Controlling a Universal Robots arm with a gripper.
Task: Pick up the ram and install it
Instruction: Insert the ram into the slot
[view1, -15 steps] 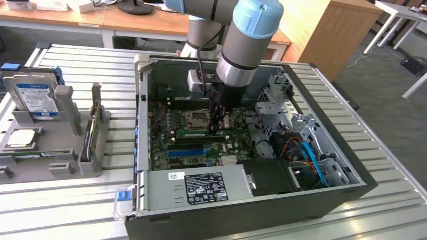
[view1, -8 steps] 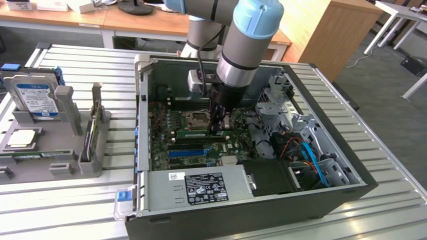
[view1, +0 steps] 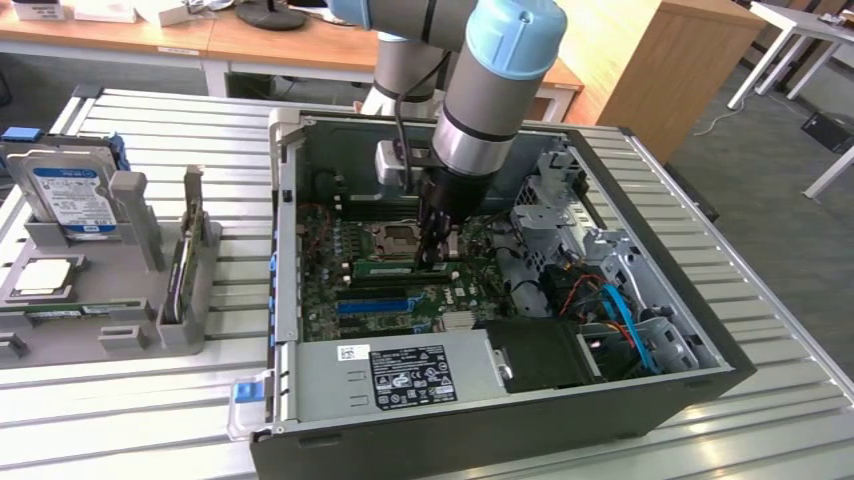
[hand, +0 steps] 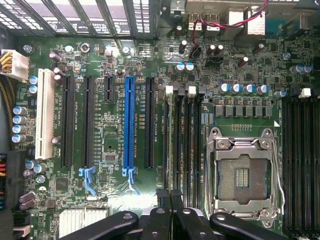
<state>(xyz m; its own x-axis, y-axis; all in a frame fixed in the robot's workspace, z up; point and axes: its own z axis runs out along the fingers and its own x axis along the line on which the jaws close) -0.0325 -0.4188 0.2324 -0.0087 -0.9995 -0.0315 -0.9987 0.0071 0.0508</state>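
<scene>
The ram (view1: 387, 267) is a thin green stick standing on edge in a memory slot of the motherboard (view1: 334, 290) inside the open computer case (view1: 534, 420). My gripper (view1: 434, 250) reaches straight down into the case and is shut on the end of the ram nearest the exterior view's right. In the wrist view the ram (hand: 169, 145) shows edge-on as a narrow line in the slot next to the black expansion slots. My gripper (hand: 169, 196) has its black fingertips pressed together over the ram's near end. The empty CPU socket (hand: 242, 172) lies beside the memory slots.
A long blue slot (hand: 130, 125) and a white slot (hand: 46, 112) sit among the expansion slots. The power supply (view1: 400, 375) and drive cage (view1: 561, 200) crowd the case. On the exterior view's left, a grey fixture (view1: 127, 300) holds a hard drive (view1: 74, 195).
</scene>
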